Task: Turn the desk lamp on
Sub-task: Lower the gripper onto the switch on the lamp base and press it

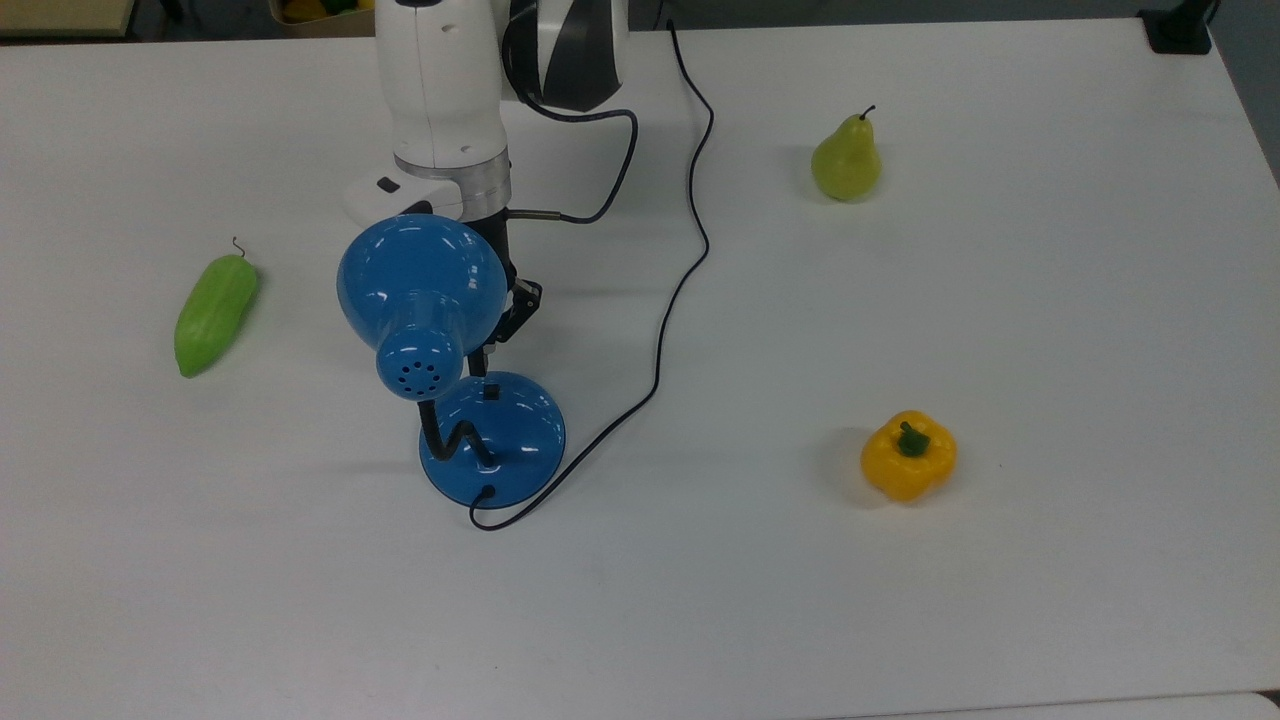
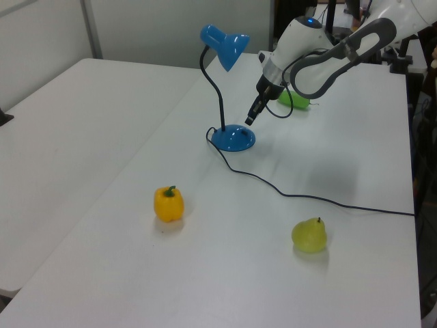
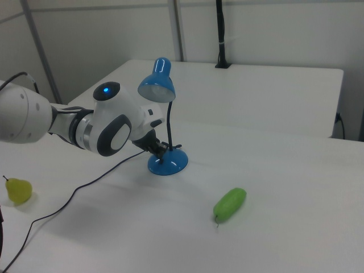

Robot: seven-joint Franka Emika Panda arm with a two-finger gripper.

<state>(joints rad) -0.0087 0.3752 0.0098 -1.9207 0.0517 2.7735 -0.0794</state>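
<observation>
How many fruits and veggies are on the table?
3. A pear sits at the top view's upper right, a yellow pepper at its lower right, and a green gourd at its left, beside the lamp.

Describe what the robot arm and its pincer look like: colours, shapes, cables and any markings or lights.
The arm is built of rounded, glossy white shells with dark grey joint sections and a silver ring near the wrist. A blue light glows on one joint. A white box with dark patches sits at the wrist, and a thin black cable loops from there. The pincer is small, slim and black.
</observation>
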